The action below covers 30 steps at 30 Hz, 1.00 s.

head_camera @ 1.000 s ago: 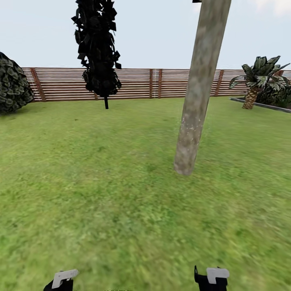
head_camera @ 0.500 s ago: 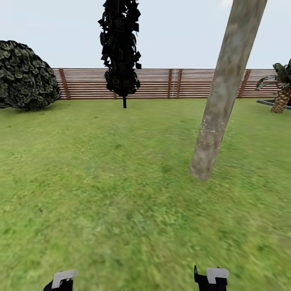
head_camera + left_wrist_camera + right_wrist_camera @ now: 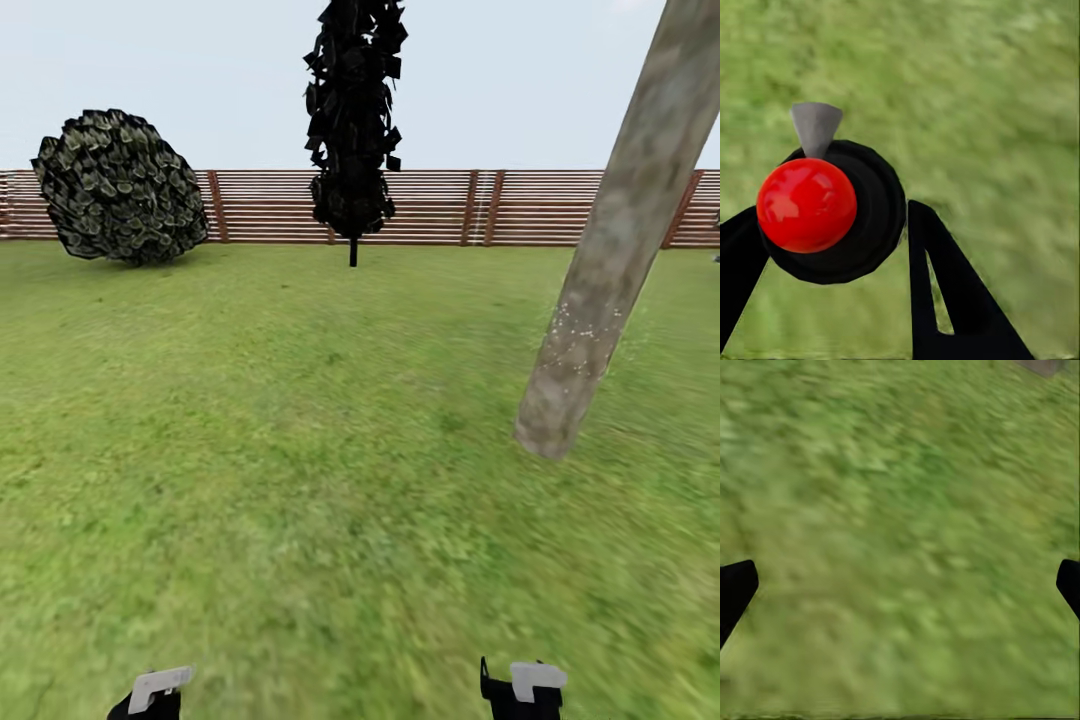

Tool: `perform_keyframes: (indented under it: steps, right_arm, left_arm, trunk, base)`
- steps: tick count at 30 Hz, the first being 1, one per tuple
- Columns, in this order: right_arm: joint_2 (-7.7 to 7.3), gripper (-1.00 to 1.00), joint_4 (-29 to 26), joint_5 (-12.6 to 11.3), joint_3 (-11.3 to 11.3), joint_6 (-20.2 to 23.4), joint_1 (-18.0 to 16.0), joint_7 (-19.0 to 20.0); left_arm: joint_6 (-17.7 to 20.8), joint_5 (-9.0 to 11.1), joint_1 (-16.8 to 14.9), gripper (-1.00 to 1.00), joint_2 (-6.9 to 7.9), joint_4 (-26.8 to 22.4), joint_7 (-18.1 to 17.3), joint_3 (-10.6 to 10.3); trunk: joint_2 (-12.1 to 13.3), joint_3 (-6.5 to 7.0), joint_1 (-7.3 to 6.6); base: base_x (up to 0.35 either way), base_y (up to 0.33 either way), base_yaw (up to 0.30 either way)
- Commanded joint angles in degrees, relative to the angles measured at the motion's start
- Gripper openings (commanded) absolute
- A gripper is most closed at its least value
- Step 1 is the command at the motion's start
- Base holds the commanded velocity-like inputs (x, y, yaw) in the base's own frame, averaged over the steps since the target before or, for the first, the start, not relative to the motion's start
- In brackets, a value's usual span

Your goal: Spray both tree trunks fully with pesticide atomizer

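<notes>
The pesticide atomizer (image 3: 807, 204), a black round body with a red ball and a grey nozzle tip, sits between the two black fingers of my left gripper (image 3: 832, 225), which is shut on it over the grass. My right gripper (image 3: 900, 592) is open and holds nothing, its fingers wide apart above the lawn. Both wrists show at the bottom of the head view, the left gripper (image 3: 155, 692) and the right gripper (image 3: 525, 690). A mottled grey-brown tree trunk (image 3: 610, 270) rises from the grass ahead to my right, with small pale specks on its lower part. Its crown is out of view.
Green lawn (image 3: 300, 450) stretches ahead to a reddish-brown slat fence (image 3: 540, 205). A narrow black cone-shaped tree (image 3: 352, 120) stands before the fence at the centre. A round dark bush (image 3: 120, 190) sits at the far left.
The head view has swung left: trunk, black tree and bush have all shifted right in the picture, and the palm has left it. Both wrists sit where they were.
</notes>
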Motion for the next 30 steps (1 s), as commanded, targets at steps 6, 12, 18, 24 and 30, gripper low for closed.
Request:
perform_keyframes:
  steps: [6, 12, 18, 24, 30]
  right_arm:
    - [-0.01, 1.0, 0.02, -0.04, 0.48, -0.04, -0.02, -0.45]
    - [-0.01, 1.0, 0.02, -0.04, 0.48, -0.04, -0.02, -0.45]
    - [-0.01, 1.0, 0.02, -0.04, 0.48, -0.04, -0.01, -0.45]
    - [-0.01, 1.0, 0.02, -0.04, 0.48, -0.04, 0.03, -0.45]
    - [-0.01, 1.0, 0.02, -0.04, 0.48, -0.04, 0.0, -0.45]
  left_arm:
    - [-0.22, 0.21, -0.04, -1.0, -0.09, -0.04, 0.23, -0.55]
    - [-0.22, 0.28, -0.04, -1.0, -0.01, 0.04, 0.24, -0.47]
    - [-0.22, 0.29, -0.04, -1.0, 0.0, 0.05, 0.19, -0.47]
    - [-0.01, 0.2, -0.04, -1.0, -0.1, -0.01, 0.16, -0.61]
    - [0.04, 0.29, -0.04, -1.0, -0.09, 0.02, 0.03, -0.56]
  trunk:
    - [-0.02, -0.05, -0.04]
    - [-0.02, -0.05, -0.04]
    - [-0.02, -0.05, -0.04]
    - [-0.02, -0.05, -0.04]
    - [-0.02, -0.05, -0.04]
  base:
    - [-0.256, -0.062, 0.286]
    - [-0.024, -0.113, 0.286]
    - [-0.001, -0.003, 0.286]
    - [0.0, 0.0, 0.286]
    - [0.0, 0.0, 0.286]
